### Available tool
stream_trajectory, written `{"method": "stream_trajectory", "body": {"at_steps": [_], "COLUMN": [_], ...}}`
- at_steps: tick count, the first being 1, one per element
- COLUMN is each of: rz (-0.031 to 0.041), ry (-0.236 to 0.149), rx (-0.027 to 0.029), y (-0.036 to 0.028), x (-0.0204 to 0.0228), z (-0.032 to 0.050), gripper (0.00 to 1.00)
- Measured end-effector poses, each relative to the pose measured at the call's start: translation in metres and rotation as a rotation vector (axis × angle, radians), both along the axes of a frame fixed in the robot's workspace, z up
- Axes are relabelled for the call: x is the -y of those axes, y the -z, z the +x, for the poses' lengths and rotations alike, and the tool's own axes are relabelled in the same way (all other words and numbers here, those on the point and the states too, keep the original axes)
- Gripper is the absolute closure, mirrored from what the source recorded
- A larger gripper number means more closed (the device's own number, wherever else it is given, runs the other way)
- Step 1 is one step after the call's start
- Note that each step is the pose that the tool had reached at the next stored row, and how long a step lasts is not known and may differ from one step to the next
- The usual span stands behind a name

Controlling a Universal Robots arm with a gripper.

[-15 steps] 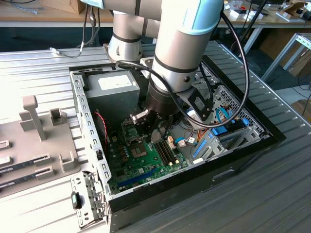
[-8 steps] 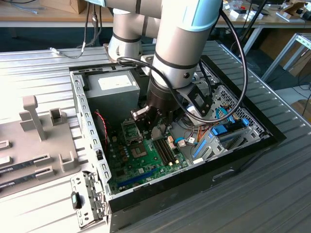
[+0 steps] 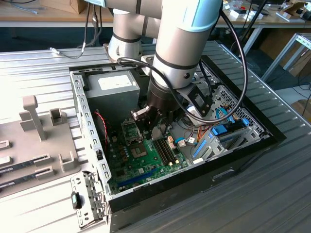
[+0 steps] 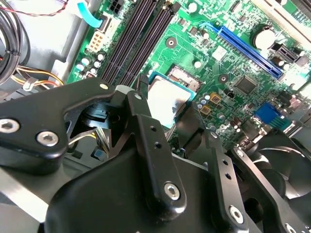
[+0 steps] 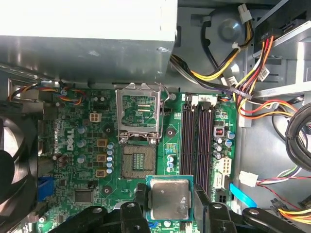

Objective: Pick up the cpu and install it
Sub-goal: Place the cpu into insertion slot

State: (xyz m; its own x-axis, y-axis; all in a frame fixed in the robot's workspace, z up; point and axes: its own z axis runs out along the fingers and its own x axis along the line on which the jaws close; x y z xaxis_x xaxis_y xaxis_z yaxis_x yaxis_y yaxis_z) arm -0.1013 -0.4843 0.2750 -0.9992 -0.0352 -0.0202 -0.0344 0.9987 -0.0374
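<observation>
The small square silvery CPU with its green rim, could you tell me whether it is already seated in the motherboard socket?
No; in the first wrist view the small square silvery CPU sits between the gripper fingers, apart from the open, empty socket.

Silver-grey arm (image 3: pixel 182 43), black looping cable (image 3: pixel 233 73), black screw-studded claw (image 5: pixel 170 204).

A silvery metal-topped square cpu (image 5: pixel 169 198) with a green rim is gleaming between black gripper fingers (image 5: pixel 202 206). The large motherboard (image 5: pixel 92 160) is showing green, with a blue slot (image 4: pixel 250 51).

The arm (image 3: pixel 177 53) reaches into the open computer case (image 3: pixel 233 155).
</observation>
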Motion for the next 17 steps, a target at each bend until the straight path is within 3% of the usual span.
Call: {"method": "stream_trajectory", "body": {"at_steps": [2, 8, 14, 17], "rz": [0.0000, -0.0045, -0.0079, -0.0116], "ry": [0.000, 0.001, 0.010, 0.039], "rx": [-0.0001, -0.0001, -0.0001, -0.0001], "y": [0.0059, 0.0152, 0.0252, 0.0351], "x": [0.0000, -0.0025, -0.0063, -0.0086], "z": [-0.0005, -0.0027, -0.0161, -0.0196], "gripper": [0.53, 0.53, 0.53, 0.53]}}
